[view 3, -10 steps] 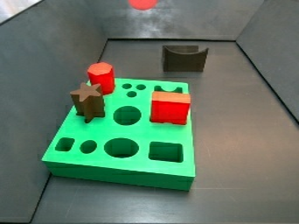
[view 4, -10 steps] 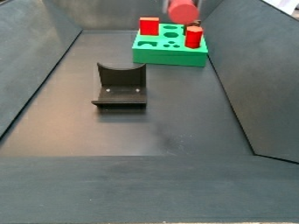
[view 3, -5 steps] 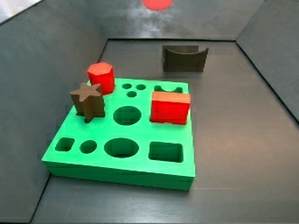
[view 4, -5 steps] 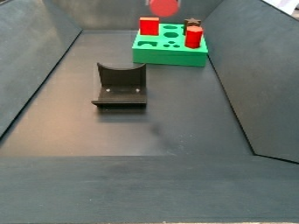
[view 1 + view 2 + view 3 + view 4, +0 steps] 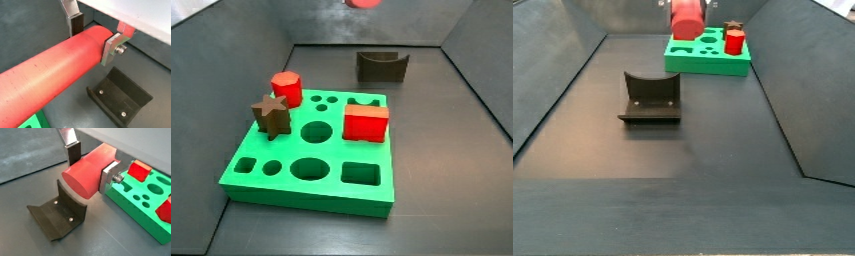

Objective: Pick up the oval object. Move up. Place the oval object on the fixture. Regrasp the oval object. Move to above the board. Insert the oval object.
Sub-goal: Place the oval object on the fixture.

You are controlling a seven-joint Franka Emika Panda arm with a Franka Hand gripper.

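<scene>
Dark floor lies far below the gripper, whose jaws pinch the oval object above the fixture; slack grip risks dropping it.

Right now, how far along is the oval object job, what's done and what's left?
Picked up and lifted: the gripper is shut on the oval object, held clear above the floor. In hand is the carry to the fixture, which sits empty below the rod. Still left: setting it in the notch, regrasping, moving over the board and inserting it.
</scene>
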